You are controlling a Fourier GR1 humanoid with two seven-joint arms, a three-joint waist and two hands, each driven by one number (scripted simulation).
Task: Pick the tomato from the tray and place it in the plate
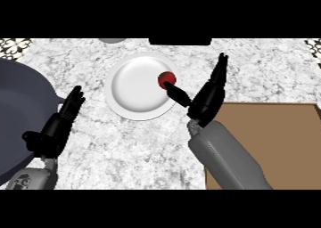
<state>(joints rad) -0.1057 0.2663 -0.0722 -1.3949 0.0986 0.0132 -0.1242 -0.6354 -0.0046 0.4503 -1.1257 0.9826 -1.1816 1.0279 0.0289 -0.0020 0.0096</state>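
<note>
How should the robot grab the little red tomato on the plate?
Pinch the tomato across its round middle, coming from the right. It sits at the plate's right edge, where the open right hand already has its thumb beside it. The left hand rests open, farther away.

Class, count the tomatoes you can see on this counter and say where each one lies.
1. The tomato sits at the right edge of the white plate, beside the right hand's thumb. None shows on the brown tray, though the forearm covers part of it.

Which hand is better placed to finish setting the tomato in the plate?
The right hand, I'd judge. Its thumb reaches the tomato, which sits on the right inner edge of the plate. The left hand rests open near the dark pan, away from the plate.
</note>
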